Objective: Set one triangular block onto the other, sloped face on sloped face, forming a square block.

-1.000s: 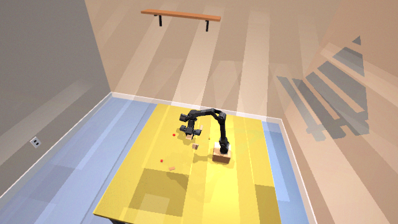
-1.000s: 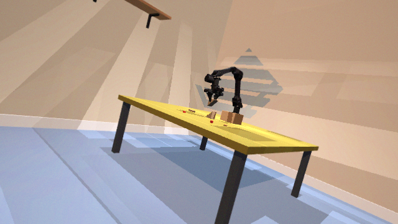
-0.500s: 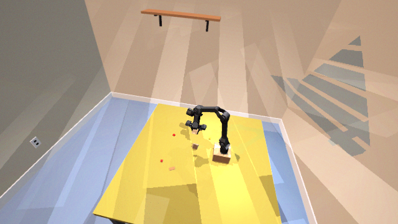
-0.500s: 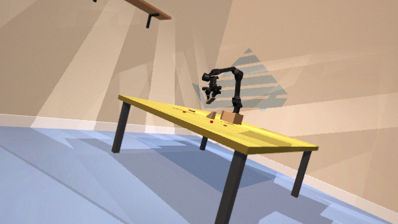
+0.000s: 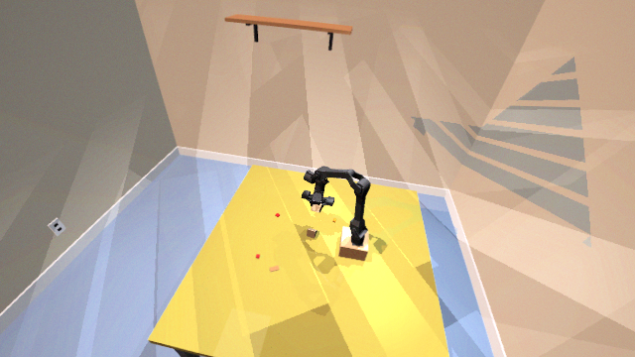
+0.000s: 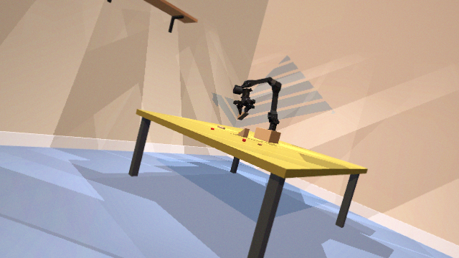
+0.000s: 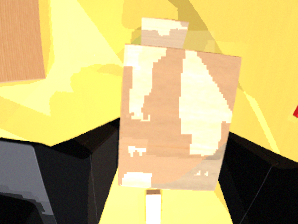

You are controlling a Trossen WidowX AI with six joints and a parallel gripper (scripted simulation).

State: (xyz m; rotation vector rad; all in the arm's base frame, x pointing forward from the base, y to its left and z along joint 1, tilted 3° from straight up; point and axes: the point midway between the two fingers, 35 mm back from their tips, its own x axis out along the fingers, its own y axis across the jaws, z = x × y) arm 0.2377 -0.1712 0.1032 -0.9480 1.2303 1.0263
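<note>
"Nearest, mid-frame by wrist view?"
"Black gripper (image 5: pixel 317 206) (image 6: pixel 244 113) (image 7: pixel 166 127), clenched on a pale wooden triangular block (image 5: pixel 316 208) (image 6: pixel 243 116) (image 7: pixel 172 120), above the yellow table (image 5: pixel 238 293) (image 6: pixel 215 137) (image 7: pixel 265 30)."
"Beyond?"
"Upper centre: second wooden triangular block (image 5: pixel 312 233) (image 6: pixel 244 132) (image 7: pixel 164 32), resting on the table, apart from the first."
"Farthest?"
"Orange-brown wall shelf (image 5: pixel 290 24) (image 6: pixel 172 11), upper left, exterior view."

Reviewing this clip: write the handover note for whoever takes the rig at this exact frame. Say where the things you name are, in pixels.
Gripper (image 5: pixel 316 208) (image 6: pixel 243 115) (image 7: pixel 166 127): shut on one triangular block (image 5: pixel 316 207) (image 6: pixel 242 116) (image 7: pixel 175 120), held above the table (image 5: pixel 223 278) (image 6: pixel 215 137).
Lower block: the other triangular block (image 5: pixel 312 232) (image 6: pixel 244 132) (image 7: pixel 164 33) rests on the table beside the arm's wooden base (image 5: pixel 353 251) (image 6: pixel 267 135) (image 7: pixel 20 40).
Done: one block is grasped and lifted.
Left: bring it over the lower block, seat slope on slope with top level and ends even, open, withdraw clear. Small red cubes (image 5: pixel 277 215) (image 5: pixel 257 256) (image 6: pixel 244 140) lie nearby; avoid them.
</note>
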